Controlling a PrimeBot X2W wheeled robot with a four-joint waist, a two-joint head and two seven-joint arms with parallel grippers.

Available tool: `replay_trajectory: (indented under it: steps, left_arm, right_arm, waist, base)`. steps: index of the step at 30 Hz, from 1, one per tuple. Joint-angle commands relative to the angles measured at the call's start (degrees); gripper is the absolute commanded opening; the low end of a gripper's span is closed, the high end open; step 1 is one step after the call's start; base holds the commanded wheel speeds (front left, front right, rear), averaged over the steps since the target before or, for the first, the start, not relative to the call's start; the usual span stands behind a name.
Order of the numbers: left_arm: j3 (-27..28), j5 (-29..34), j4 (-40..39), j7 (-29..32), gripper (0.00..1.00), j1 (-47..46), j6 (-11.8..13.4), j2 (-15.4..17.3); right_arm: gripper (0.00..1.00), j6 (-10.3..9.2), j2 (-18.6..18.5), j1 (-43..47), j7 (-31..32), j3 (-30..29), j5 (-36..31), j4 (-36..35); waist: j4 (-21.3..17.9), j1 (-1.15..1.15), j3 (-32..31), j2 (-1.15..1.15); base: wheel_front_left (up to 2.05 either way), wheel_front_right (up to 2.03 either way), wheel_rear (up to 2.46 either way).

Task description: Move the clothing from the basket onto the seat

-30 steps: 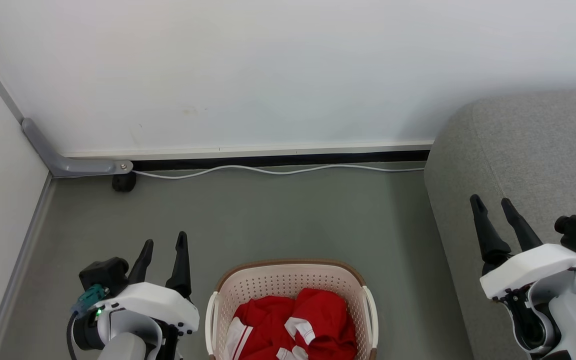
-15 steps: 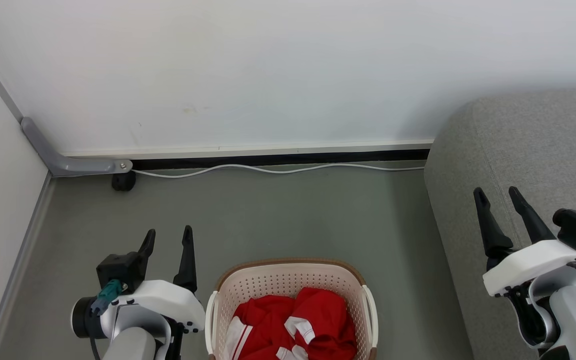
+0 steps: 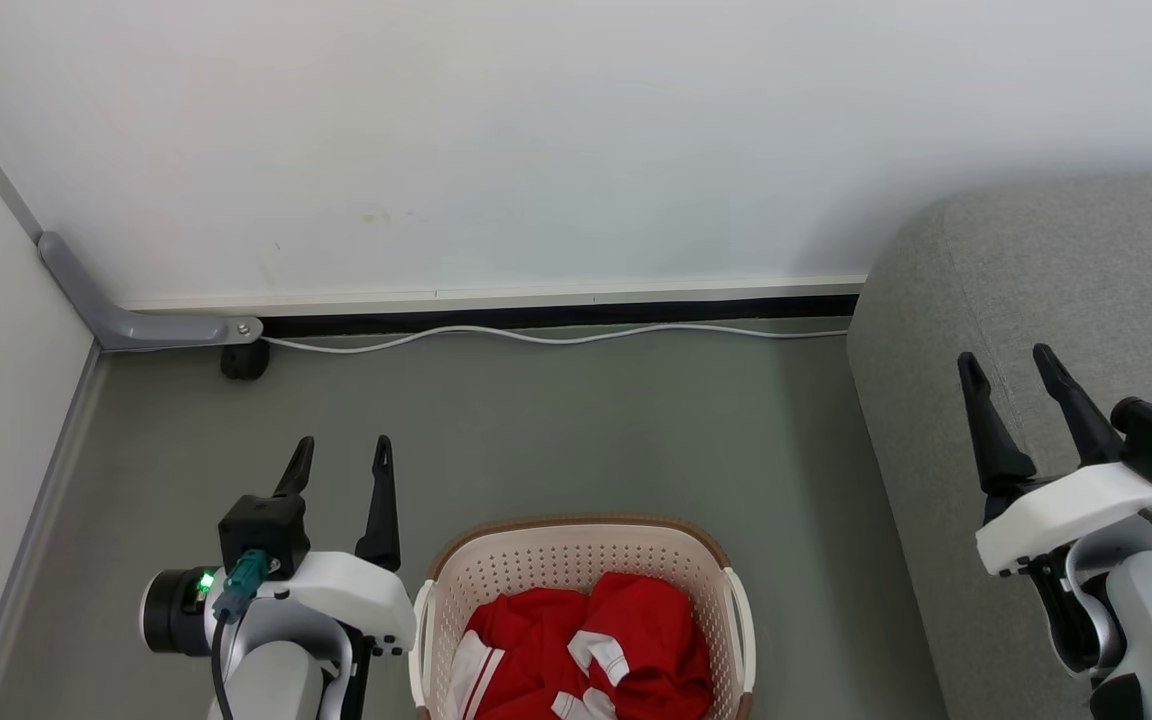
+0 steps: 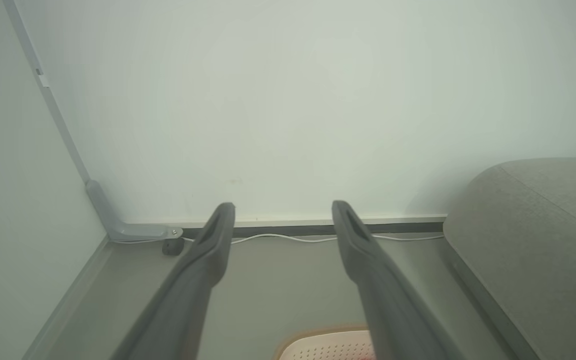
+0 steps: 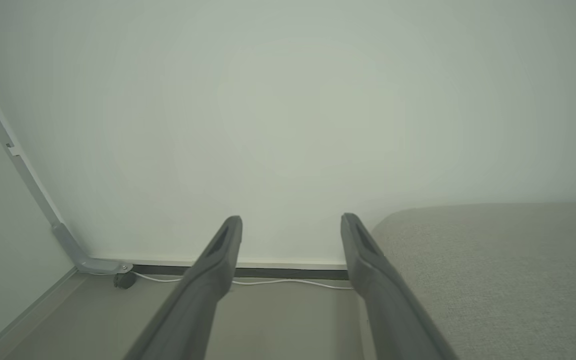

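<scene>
**A:** Where's the clothing (image 3: 586, 650)?

**B:** Heaped in the basket (image 3: 576, 524), which stands on the grey floor (image 3: 556, 430) at the near middle. It is red fabric with white stripes, all crumpled together (how many pieces, I can't tell).

**A:** And the seat (image 3: 1066, 280)?

**B:** On the right, near the basket but not touching it, with a strip of floor between them. It runs back to the white wall (image 3: 536, 150).

**A:** The left gripper (image 3: 344, 445)?

**B:** Just left of the basket, above the floor. Its fingers are spread wide and empty, pointing toward the far wall.

**A:** The right gripper (image 3: 1005, 358)?

**B:** Over the seat's left edge, well to the right of the basket. Its jaws are just as wide, with nothing held, and also point away.

**A:** Anything along the wall?

**B:** A white cable (image 3: 556, 338) lies at its foot. It runs from the seat to a grey bracket (image 3: 136, 325) in the far left corner, where a small black object (image 3: 244, 362) sits under the bracket's end.
</scene>
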Motion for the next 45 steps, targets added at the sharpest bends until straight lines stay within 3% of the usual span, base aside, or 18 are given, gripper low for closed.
replay_trajectory:
  steps: [1, 23, 45]
  left_arm:
    - [1.85, 0.18, -1.70, -0.75, 1.00, -2.80, 0.87, 1.05]
    - [0.74, -2.18, -2.27, -0.75, 1.00, -1.63, 1.91, 1.05]
    - [-14.47, -11.84, -3.74, -0.75, 1.00, -8.83, 9.49, 1.05]
  right_arm:
    - [1.00, 0.25, -0.50, -1.45, -0.81, 0.13, -0.30, -0.91]
    - [1.00, 0.25, -0.32, -1.13, -0.81, -1.14, -0.86, -2.04]
    - [1.00, 0.25, -6.40, -7.79, -0.81, -3.11, 1.87, -15.27]
  waist:
    - [0.03, 0.00, 0.01, 0.00]
    - [0.03, 0.00, 1.13, 0.00]
    - [-1.05, 0.00, 22.61, 0.00]
  base:
    - [0.00, 0.00, 0.00]
    - [0.00, 0.00, 0.00]
    - [0.00, 0.00, 0.00]
